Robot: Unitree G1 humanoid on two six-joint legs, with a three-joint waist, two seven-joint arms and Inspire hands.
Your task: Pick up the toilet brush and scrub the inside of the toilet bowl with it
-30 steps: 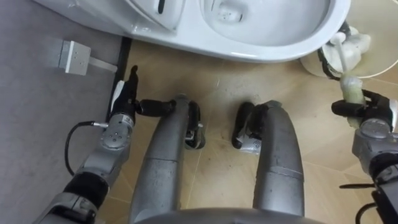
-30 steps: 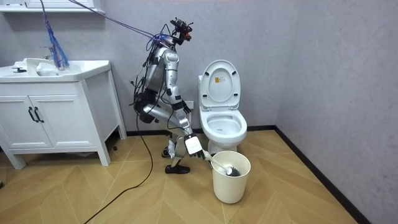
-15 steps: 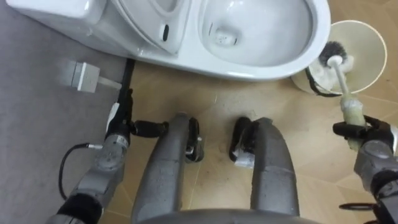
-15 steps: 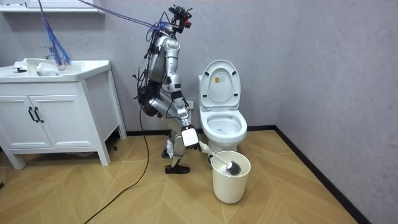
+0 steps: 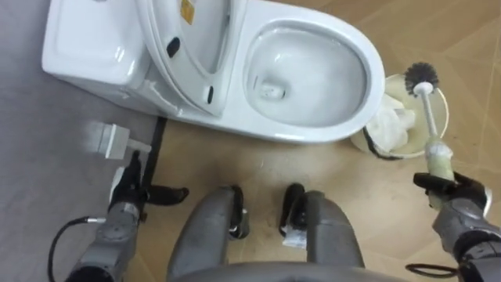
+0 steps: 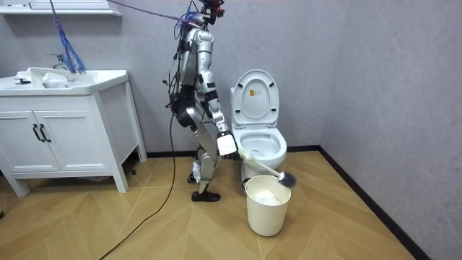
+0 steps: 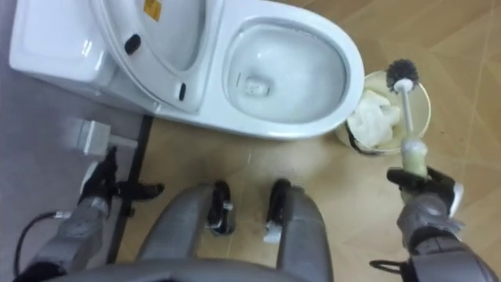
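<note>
The white toilet [image 5: 305, 78] stands before me with its lid up and its bowl [image 7: 286, 70] open. My right hand [image 5: 455, 197] is shut on the pale handle of the toilet brush [image 5: 432, 117]. The brush's dark bristle head [image 5: 423, 76] hangs above the far rim of the round bin [image 5: 368, 141], to the right of the bowl. In the room view the brush [image 6: 286, 177] slants down from my right hand [image 6: 227, 146] over the bin [image 6: 267, 209]. My left hand [image 5: 129, 188] hangs open at the lower left, near the wall.
White crumpled paper [image 5: 391, 125] lies in the bin. A white wall box [image 5: 106, 139] sits on the grey wall at the left, beside a dark baseboard strip [image 5: 155, 149]. A white vanity cabinet [image 6: 65, 130] stands at the room view's left. Wooden floor [image 6: 346, 224] surrounds the bin.
I have straightened up from a bend, so the eye view rose and takes in more of the toilet. The brush has come up out of the bin.
</note>
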